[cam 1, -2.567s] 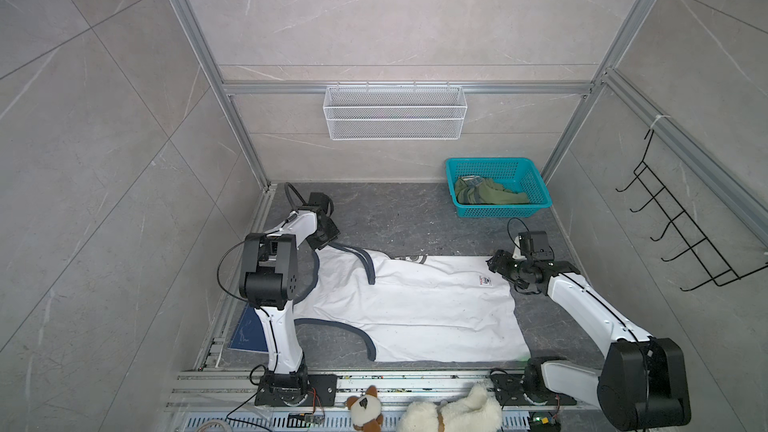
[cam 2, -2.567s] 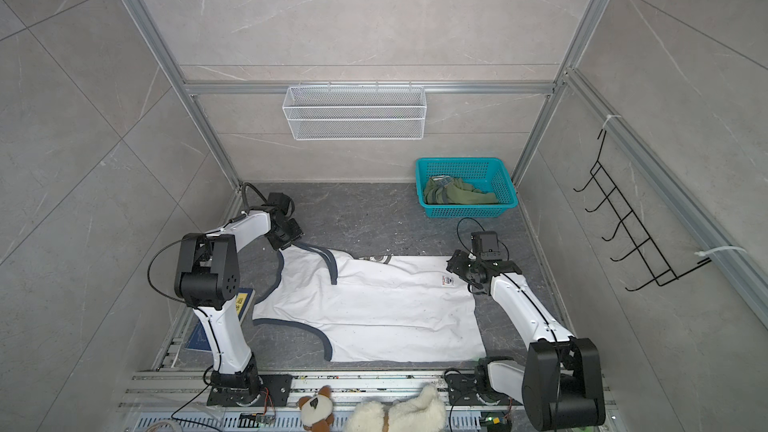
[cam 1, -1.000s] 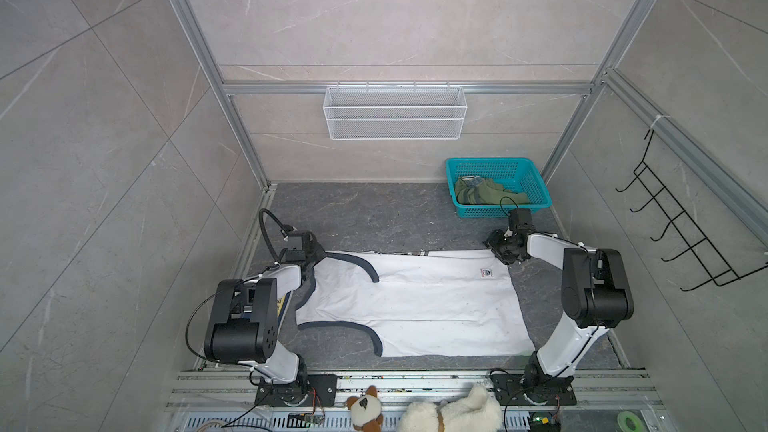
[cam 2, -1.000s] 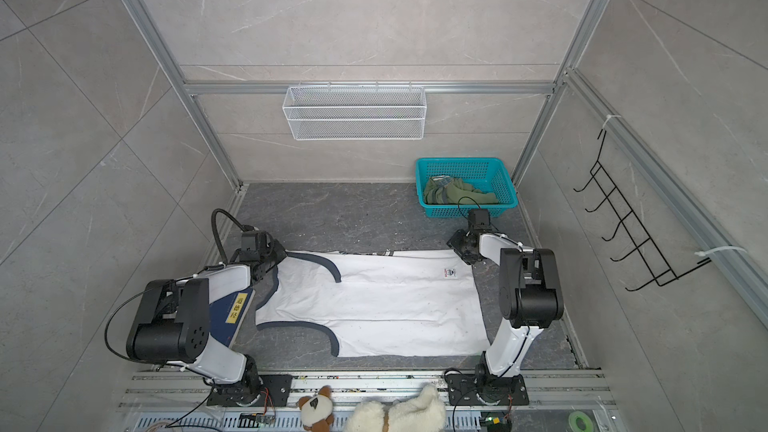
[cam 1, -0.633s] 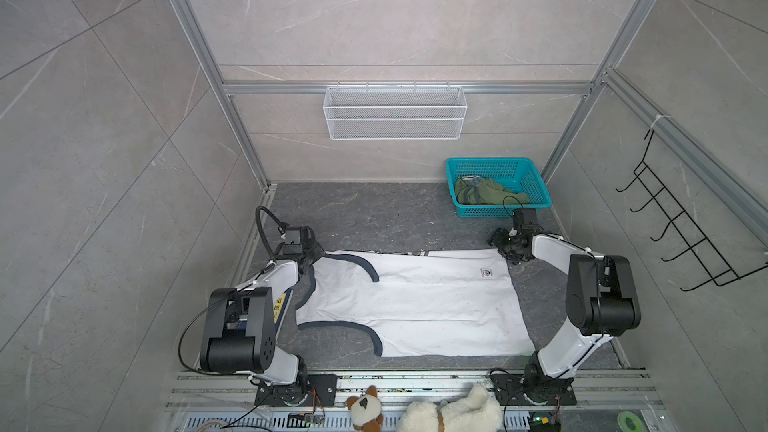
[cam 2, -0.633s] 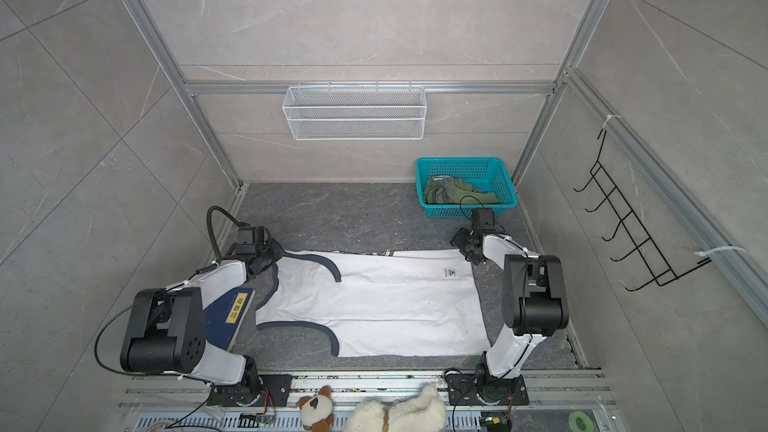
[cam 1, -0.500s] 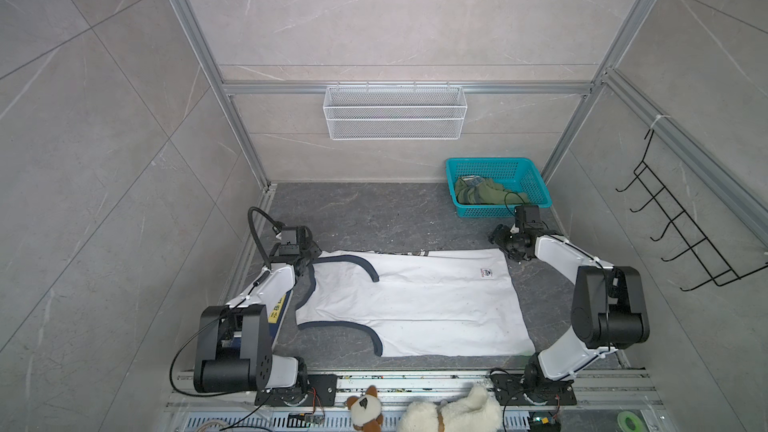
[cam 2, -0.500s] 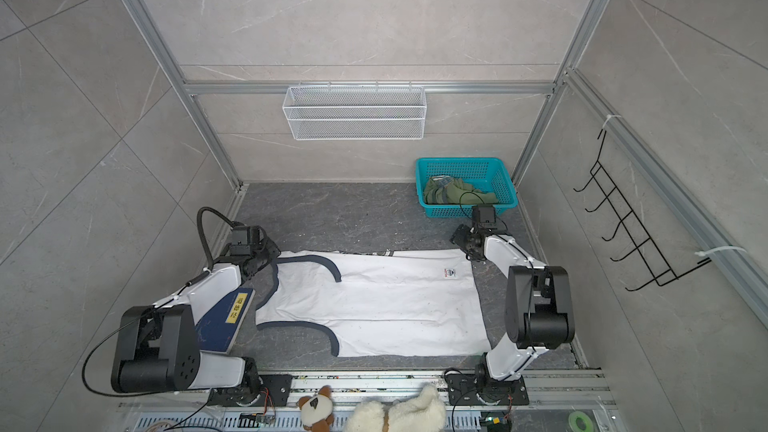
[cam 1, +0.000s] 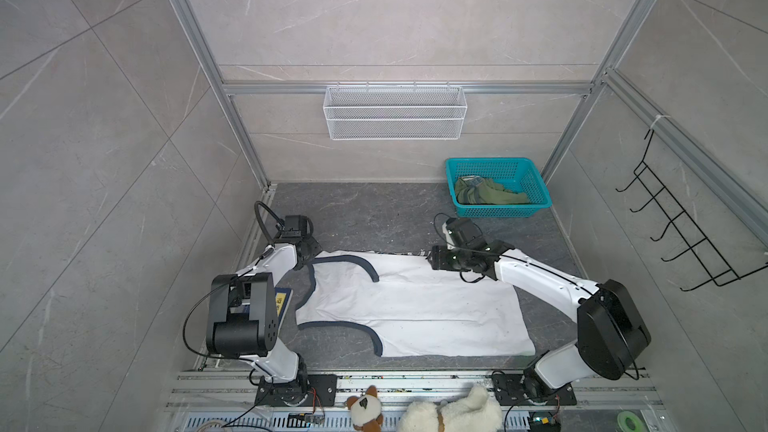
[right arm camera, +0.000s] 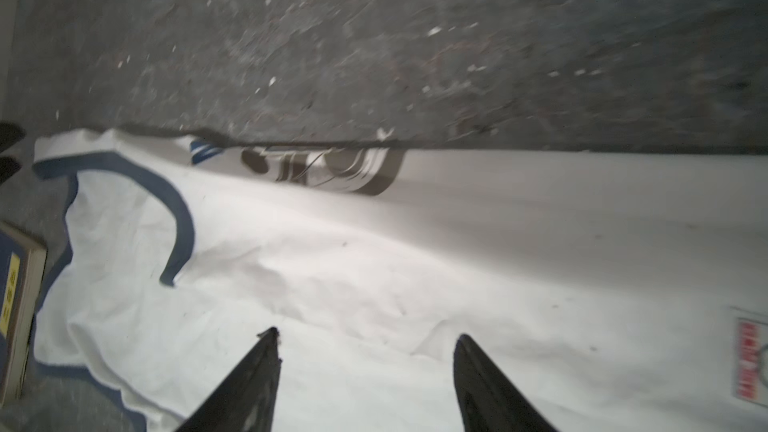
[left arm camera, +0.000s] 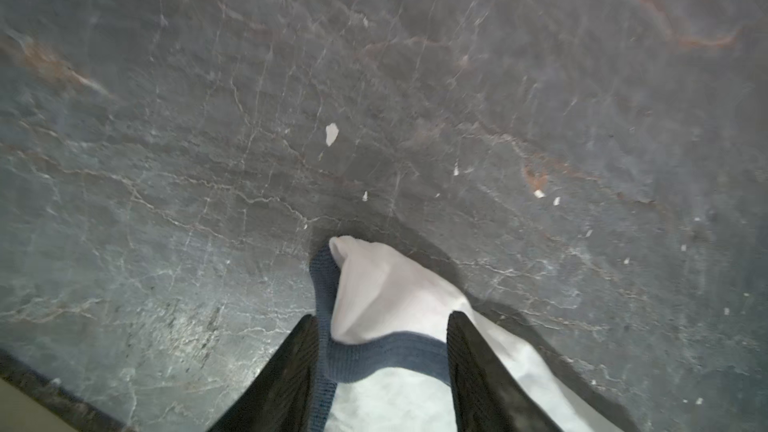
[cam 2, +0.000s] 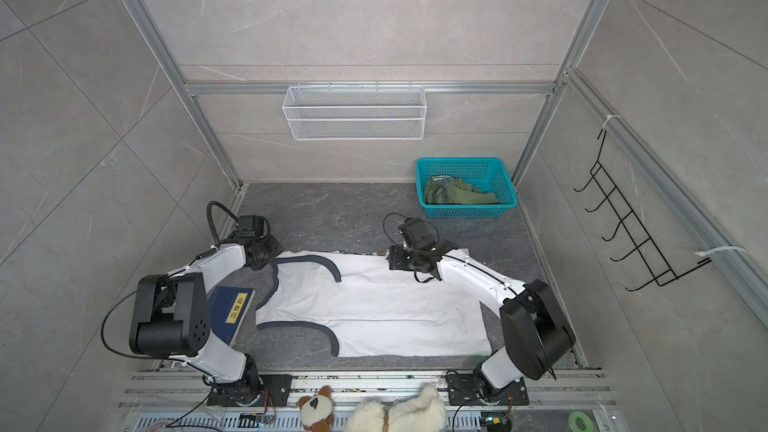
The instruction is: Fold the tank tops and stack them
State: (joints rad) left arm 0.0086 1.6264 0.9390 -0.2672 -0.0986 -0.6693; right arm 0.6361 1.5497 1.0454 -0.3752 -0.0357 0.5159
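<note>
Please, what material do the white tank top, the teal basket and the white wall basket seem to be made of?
White tank top: soft matte knit cloth, probably cotton; it wrinkles, and the navy trim looks ribbed. Teal basket: likely moulded plastic, with lattice walls. White wall basket: seemingly painted wire mesh.

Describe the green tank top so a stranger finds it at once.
At the back right of the grey floor stands a teal basket. The olive tank top lies crumpled inside it. Unlike the white tank top spread flat in front, it is green and bunched.
</note>
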